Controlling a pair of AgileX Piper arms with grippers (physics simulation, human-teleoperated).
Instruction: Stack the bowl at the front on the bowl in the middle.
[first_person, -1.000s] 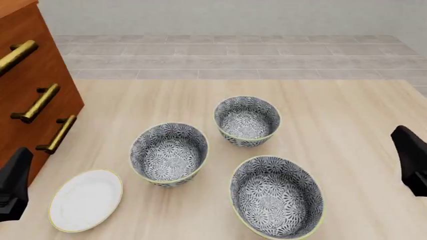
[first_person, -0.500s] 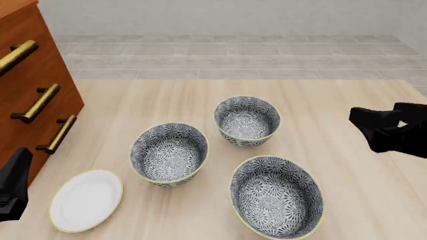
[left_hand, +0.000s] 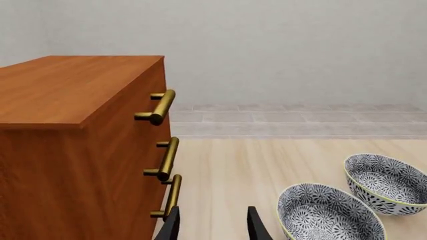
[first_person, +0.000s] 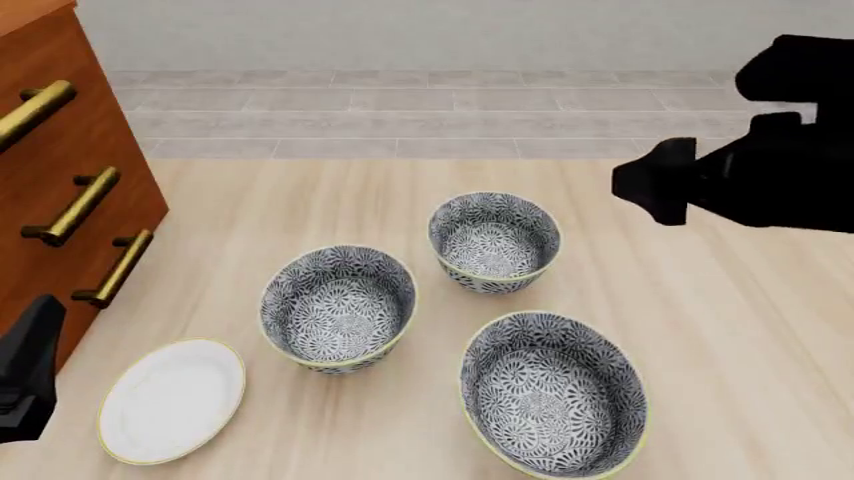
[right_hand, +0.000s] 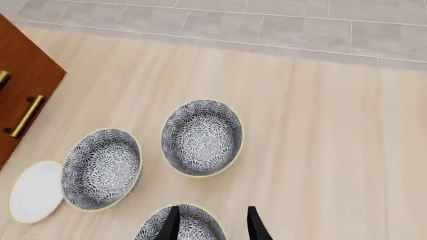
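White plate (first_person: 172, 400) and third bowl (first_person: 493, 241) flank the bowl in the middle (first_person: 338, 308); right gripper (right_hand: 209, 225) empty, fingers parted, aloft.

A flat white plate (first_person: 171, 400) lies on the pale wooden bench (first_person: 721, 330) just to the right of the left claw (left_hand: 213, 225). A reddish-brown wooden cabinet (left_hand: 73, 150) stands ahead of that claw and to its left, with three brass bar handles (left_hand: 163, 159) down its front, the lowest close beside the claw's left fingertip. The widest patterned bowl (first_person: 554, 395), dark grey and white with a yellowish rim, sits below the raised right claw (right_hand: 211, 227), partly showing between its fingertips, while a grey tiled floor (first_person: 441, 110) and a pale wall (left_hand: 287, 50) lie far ahead of both claws, beyond the bench's far edge.
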